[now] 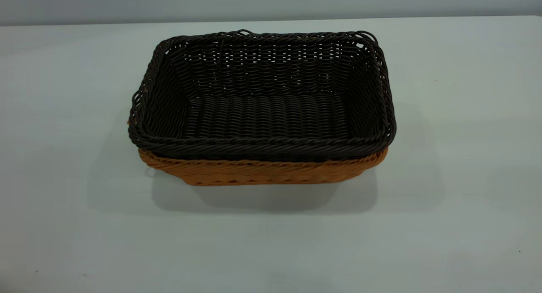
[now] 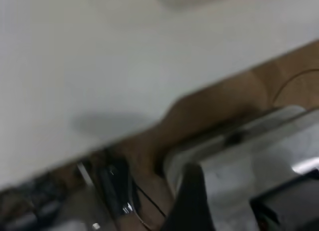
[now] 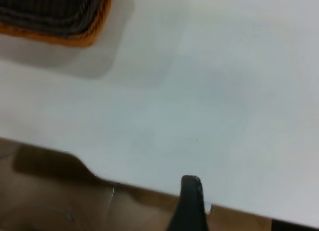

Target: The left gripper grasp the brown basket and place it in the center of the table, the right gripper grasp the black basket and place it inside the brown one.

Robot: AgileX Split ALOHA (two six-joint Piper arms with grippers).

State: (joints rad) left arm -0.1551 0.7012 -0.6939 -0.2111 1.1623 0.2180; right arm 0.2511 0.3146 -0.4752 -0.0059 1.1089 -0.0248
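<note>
The black basket (image 1: 262,98) sits nested inside the brown basket (image 1: 262,172) in the middle of the table (image 1: 465,115). Only the brown basket's front wall and rim show beneath it. No gripper is in the exterior view. In the right wrist view a corner of both baskets (image 3: 75,31) lies far off. My right gripper (image 3: 234,206) is empty over the table's edge, one dark finger (image 3: 191,201) showing with nothing beside it. My left gripper (image 2: 239,196) is empty past the table's edge, away from the baskets, fingers apart.
The left wrist view shows the table's edge (image 2: 149,126), brown floor (image 2: 219,106) and grey equipment (image 2: 239,156) below it. The right wrist view shows bare tabletop (image 3: 209,91) and brown floor (image 3: 50,201) beyond the edge.
</note>
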